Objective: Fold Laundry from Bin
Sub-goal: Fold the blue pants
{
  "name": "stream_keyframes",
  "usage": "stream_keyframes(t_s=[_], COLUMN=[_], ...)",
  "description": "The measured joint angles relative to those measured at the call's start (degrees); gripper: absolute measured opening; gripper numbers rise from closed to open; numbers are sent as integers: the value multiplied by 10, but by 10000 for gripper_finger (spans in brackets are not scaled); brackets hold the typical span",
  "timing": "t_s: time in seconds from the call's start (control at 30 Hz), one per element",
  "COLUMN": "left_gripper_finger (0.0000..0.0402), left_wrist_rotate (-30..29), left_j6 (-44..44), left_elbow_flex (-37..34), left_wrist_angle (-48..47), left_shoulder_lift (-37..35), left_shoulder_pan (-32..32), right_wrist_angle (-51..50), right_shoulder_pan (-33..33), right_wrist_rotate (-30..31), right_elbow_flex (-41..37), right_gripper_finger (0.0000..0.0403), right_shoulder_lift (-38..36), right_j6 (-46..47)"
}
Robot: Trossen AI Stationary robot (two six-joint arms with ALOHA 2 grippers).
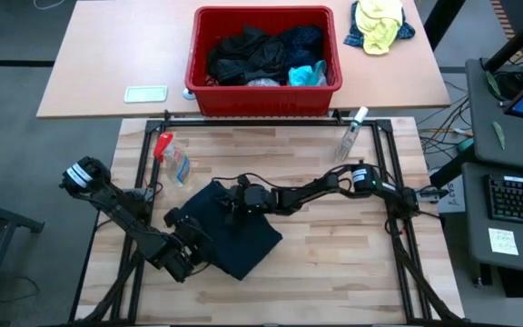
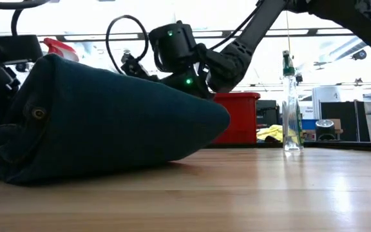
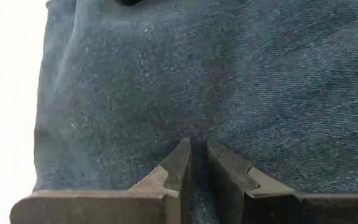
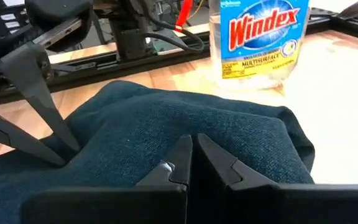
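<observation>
A dark blue garment [image 1: 243,241] lies in a heap on the wooden table, its left part raised into a peak [image 2: 50,61] and its right end raised off the wood. My left gripper [image 3: 197,144] is at its near left side, shut on the cloth. My right gripper [image 4: 192,140] reaches in from the right, shut, with its tips at the garment's upper slope [image 2: 134,67]. More laundry [image 1: 252,54] fills the red bin [image 1: 198,54] on the far table. My left gripper pinches the garment's cloth [image 3: 199,127] between its two fingers, slanting down from the near left. The cloth puckers slightly at the tips. The right wrist view shows the same fingers [image 4: 39,106] meeting at a crease, with the cloth rising beside them. My right gripper lies with its shut fingers [image 4: 182,155] on the garment's raised top [image 4: 197,118], coming nearly level from the table's right. Whether any cloth sits between the fingers I cannot tell.
A clear bottle [image 1: 350,134] stands at the table's far right, and a red-capped Windex bottle [image 1: 171,159] stands at the far left. A yellow-and-blue cloth bundle [image 1: 379,25] sits beside the bin. Bare wood shows right of the garment [image 1: 334,254].
</observation>
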Motion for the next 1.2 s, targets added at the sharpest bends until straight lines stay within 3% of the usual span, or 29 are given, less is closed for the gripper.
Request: stream_keyframes(t_s=[0.17,0.37,0.57,0.7,0.9,1.03,1.2], left_gripper_finger=[36,36,36,36,36,36,36], left_wrist_rotate=[21,48,25,-23,-65,-52,24], left_j6=[-5,25,83,197,437,560,629], left_elbow_flex=[14,90,154,167,150,148,148], left_wrist_angle=[-21,-110,-133,-18,233,351,438], left_shoulder_lift=[-1,0,0,1,12,41,108], left_shoulder_pan=[-6,-8,-9,-10,10,47,95], right_wrist_angle=[-51,-126,-155,-112,80,130,132], right_shoulder_pan=[0,7,38,73,119,127,127], right_wrist_rotate=[51,110,128,115,53,58,58], right_elbow_flex=[-23,-63,-121,-206,-337,-347,-301], right_gripper_finger=[12,12,12,12,12,12,12], right_shoulder_lift=[-36,-125,-238,-296,-320,-285,-227], right_j6=[-35,-107,-129,-125,-72,-40,-40])
